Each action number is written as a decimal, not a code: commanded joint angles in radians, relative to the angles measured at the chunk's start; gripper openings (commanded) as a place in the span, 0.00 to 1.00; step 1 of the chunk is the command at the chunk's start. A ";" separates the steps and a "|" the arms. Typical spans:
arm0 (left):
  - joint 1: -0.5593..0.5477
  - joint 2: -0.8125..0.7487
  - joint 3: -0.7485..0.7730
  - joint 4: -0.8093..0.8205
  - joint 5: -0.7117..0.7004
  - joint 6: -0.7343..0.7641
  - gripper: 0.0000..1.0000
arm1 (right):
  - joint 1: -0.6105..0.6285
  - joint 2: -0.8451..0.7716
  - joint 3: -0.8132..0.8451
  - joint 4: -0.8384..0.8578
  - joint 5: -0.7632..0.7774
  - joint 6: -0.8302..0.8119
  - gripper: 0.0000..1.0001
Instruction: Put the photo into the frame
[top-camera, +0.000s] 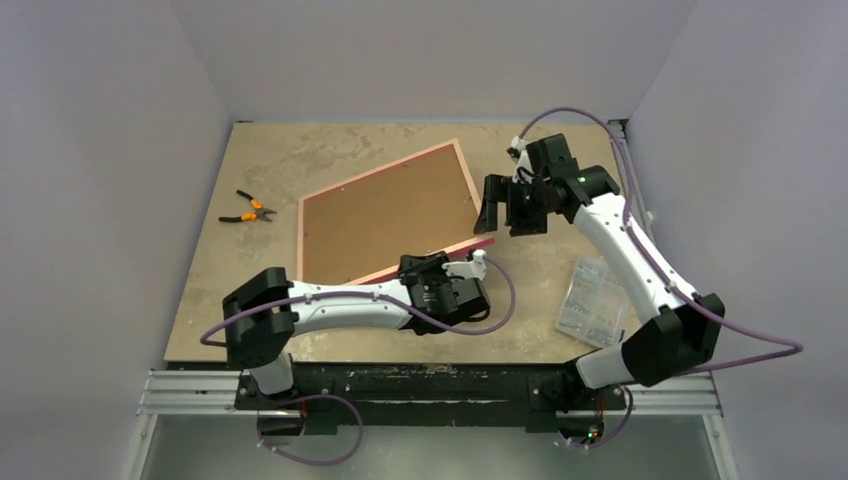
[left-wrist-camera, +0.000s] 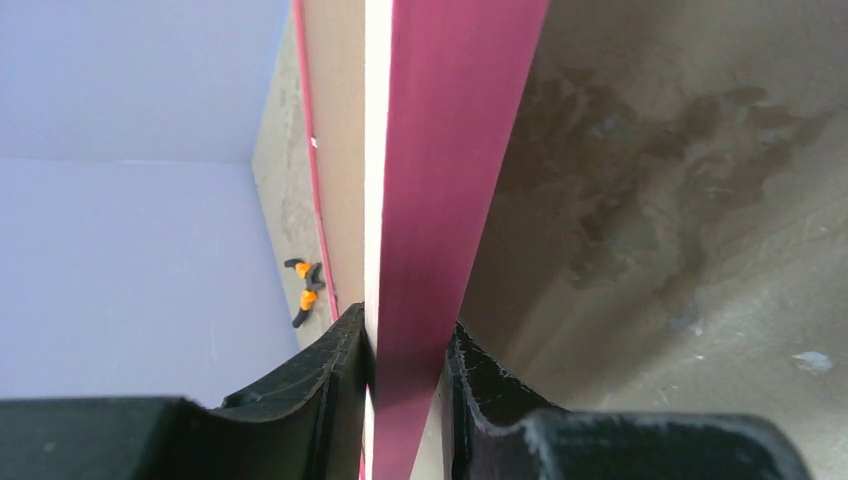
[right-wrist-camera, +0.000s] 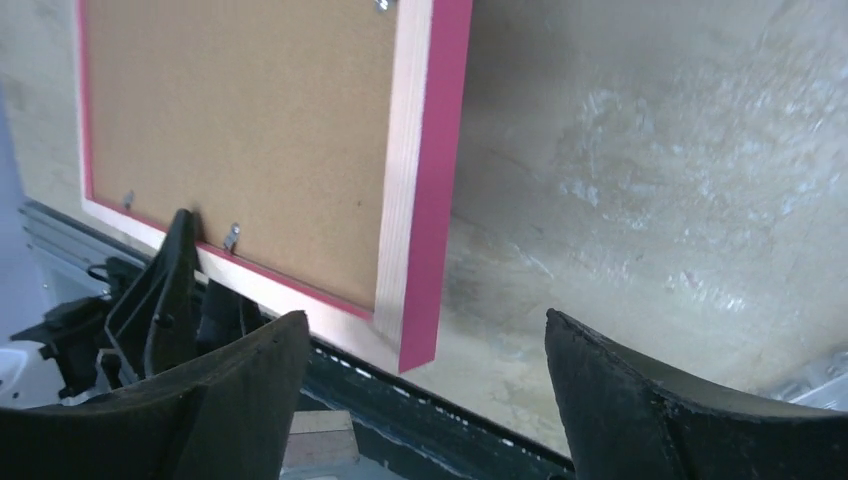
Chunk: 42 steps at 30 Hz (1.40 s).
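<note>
The frame (top-camera: 378, 170) shows its back, a narrow pink border around a brown backing board (top-camera: 385, 225). My left gripper (top-camera: 425, 265) is shut on the frame's near edge. In the left wrist view the pink edge (left-wrist-camera: 440, 180) runs between the two black fingers of that gripper (left-wrist-camera: 405, 350). The frame's near right corner (right-wrist-camera: 420, 345) hangs a little above the table and casts a shadow. My right gripper (top-camera: 500, 218) stands open just right of that corner, holding nothing (right-wrist-camera: 425, 335). The photo is hidden.
Orange-handled pliers (top-camera: 247, 208) lie on the table left of the frame, also in the left wrist view (left-wrist-camera: 305, 290). A clear plastic box (top-camera: 592, 300) sits at the near right beside the right arm. The table's near edge and rail (right-wrist-camera: 450, 400) run below the raised corner.
</note>
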 joint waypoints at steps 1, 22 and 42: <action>-0.005 -0.144 0.077 0.001 -0.144 -0.035 0.00 | -0.010 -0.130 0.095 0.117 0.046 0.009 0.87; -0.020 -0.640 0.028 -0.188 0.214 -0.125 0.00 | -0.013 -0.600 -0.409 1.000 -0.493 -0.731 0.83; -0.020 -0.762 -0.004 -0.165 0.597 -0.075 0.00 | 0.138 -0.511 -0.441 1.052 -0.928 -0.981 0.83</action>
